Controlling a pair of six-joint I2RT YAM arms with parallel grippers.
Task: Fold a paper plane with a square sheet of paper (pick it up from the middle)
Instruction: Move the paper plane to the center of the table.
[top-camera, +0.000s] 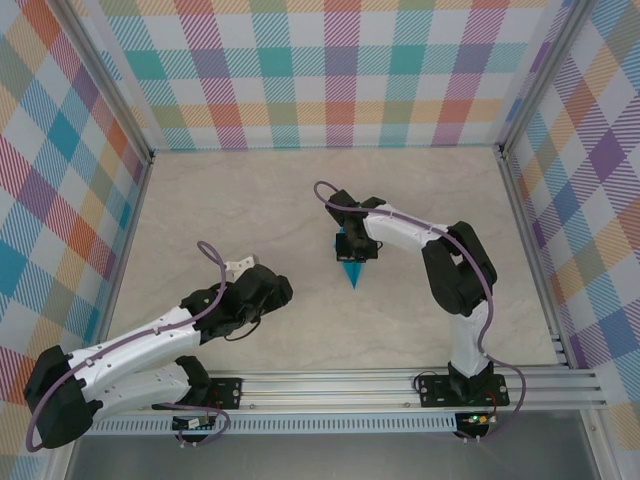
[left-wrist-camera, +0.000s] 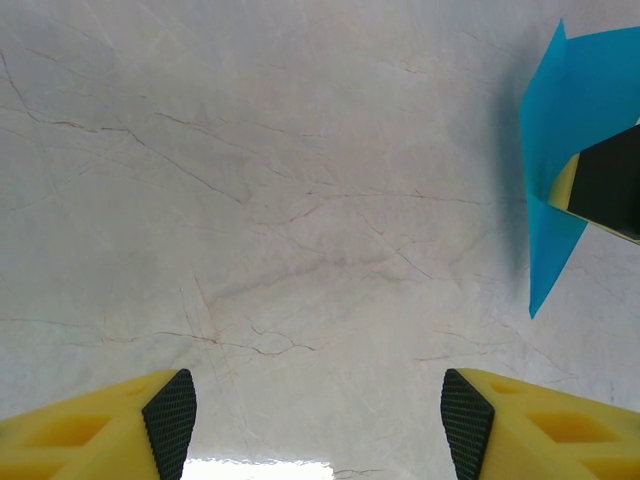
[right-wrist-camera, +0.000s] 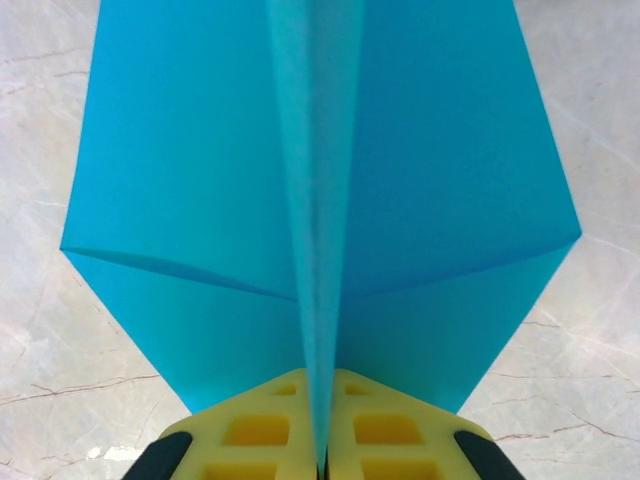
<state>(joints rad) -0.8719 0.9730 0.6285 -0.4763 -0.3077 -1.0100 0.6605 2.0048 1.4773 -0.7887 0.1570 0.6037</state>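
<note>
The teal-blue paper plane (top-camera: 352, 272) hangs near the table's middle, its point toward the near edge, with my right gripper (top-camera: 355, 248) shut on its central crease. In the right wrist view the plane (right-wrist-camera: 200, 190) spreads both wings above the yellow fingers (right-wrist-camera: 258, 428), which pinch the raised middle fold. My left gripper (top-camera: 238, 268) stands open to the left, apart from the plane. Its wrist view has the two fingertips (left-wrist-camera: 170, 418) wide apart over bare table, with the plane (left-wrist-camera: 575, 110) at the right edge.
The marble-patterned tabletop (top-camera: 250, 210) is ringed by plaid walls (top-camera: 320, 70) on three sides. Aluminium rails (top-camera: 400, 385) with the arm bases run along the near edge.
</note>
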